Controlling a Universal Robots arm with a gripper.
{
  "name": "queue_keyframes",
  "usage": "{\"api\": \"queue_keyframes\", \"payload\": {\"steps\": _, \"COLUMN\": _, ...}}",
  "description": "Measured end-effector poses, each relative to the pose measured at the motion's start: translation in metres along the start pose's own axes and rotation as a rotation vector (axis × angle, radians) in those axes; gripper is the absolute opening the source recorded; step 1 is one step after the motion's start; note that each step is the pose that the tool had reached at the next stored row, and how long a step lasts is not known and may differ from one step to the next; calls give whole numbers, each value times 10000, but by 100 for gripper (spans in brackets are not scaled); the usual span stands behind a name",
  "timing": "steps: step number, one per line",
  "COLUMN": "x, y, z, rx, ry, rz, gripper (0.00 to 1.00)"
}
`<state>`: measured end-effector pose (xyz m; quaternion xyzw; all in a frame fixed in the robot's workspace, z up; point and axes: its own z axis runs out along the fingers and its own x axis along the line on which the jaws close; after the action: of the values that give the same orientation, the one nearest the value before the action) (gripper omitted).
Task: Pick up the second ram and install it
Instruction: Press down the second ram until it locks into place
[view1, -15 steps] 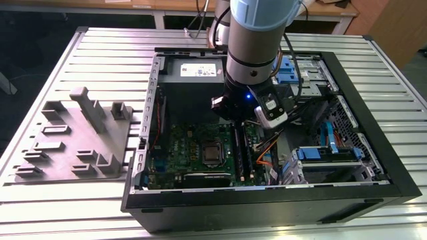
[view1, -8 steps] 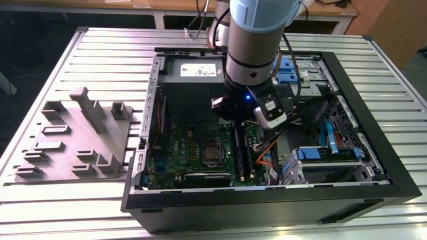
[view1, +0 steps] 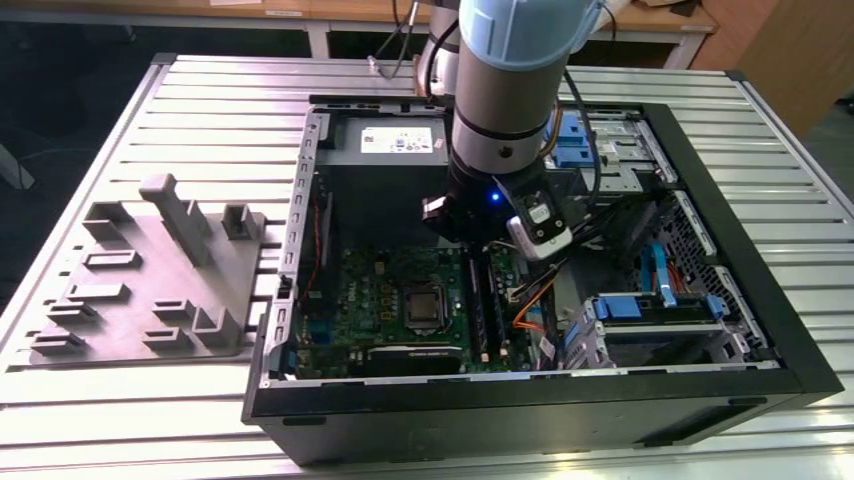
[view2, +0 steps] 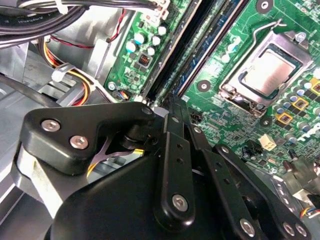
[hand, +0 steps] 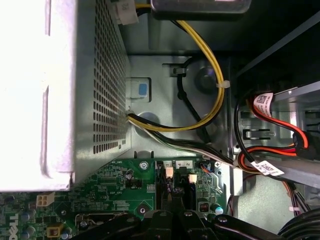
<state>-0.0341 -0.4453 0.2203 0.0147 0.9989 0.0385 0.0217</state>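
Note:
In the second wrist view a thin dark blue-green strip, the second ram (view2: 205, 45), lies along the long black slots of the green motherboard (view2: 235, 105). My gripper (view2: 172, 102) is shut, its fingertips together right at the strip's near end, by the slot's end latch. I cannot tell whether the tips pinch the strip or rest on it. In the first wrist view the shut gripper (hand: 172, 197) sits over the slot ends near the board's edge. In the exterior view the arm's wrist (view1: 501, 200) reaches down into the open computer case, above the far end of the slots (view1: 487, 310).
The power supply (view1: 387, 140) sits at the back of the case, and its perforated wall (hand: 100, 80) stands close by. Yellow, black and red cables (hand: 210, 75) cross beside the slots. The processor socket (view2: 265, 70) is nearby. A grey parts fixture (view1: 147, 270) stands at the exterior view's left.

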Motion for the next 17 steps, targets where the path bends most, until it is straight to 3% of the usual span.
{"api": "queue_keyframes", "payload": {"steps": 17, "x": 4, "y": -2, "z": 37, "rx": -1, "ry": 0, "rz": 0, "gripper": 10}}
